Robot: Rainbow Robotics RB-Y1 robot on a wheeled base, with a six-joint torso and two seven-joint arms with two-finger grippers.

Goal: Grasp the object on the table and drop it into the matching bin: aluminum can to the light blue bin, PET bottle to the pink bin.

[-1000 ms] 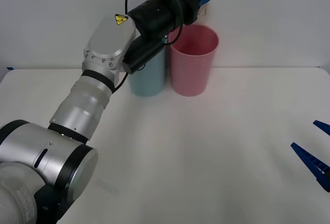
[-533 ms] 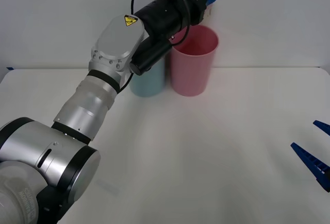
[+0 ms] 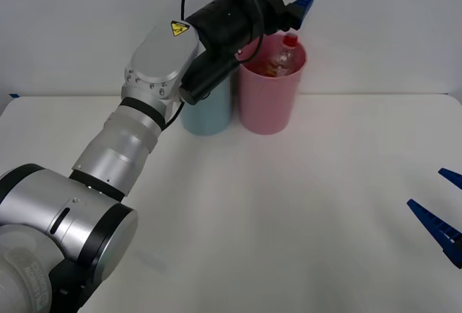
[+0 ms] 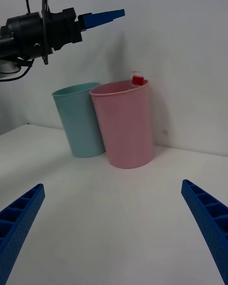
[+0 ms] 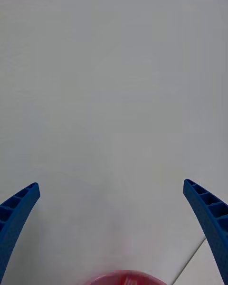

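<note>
From the front, the PET bottle [image 3: 283, 56] lies inside the pink bin [image 3: 271, 89] beneath the spread, empty left gripper [image 3: 302, 1].

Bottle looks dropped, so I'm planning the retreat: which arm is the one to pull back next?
Left. The left gripper hangs open above the pink bin, where the bottle sits. The right gripper waits low and open, far off.

Smooth plastic pink bin [image 3: 268, 97], matte table [image 3: 289, 205]

Left arm [image 3: 137, 140]: silver segs w/ black joint rings, yellow warning sticker, screws round flange, black wrist block just behind left hand [image 3: 299, 3], black cable looped over it, blue ribbed tapered fingers; right hand [image 3: 440, 219] same blue.
</note>
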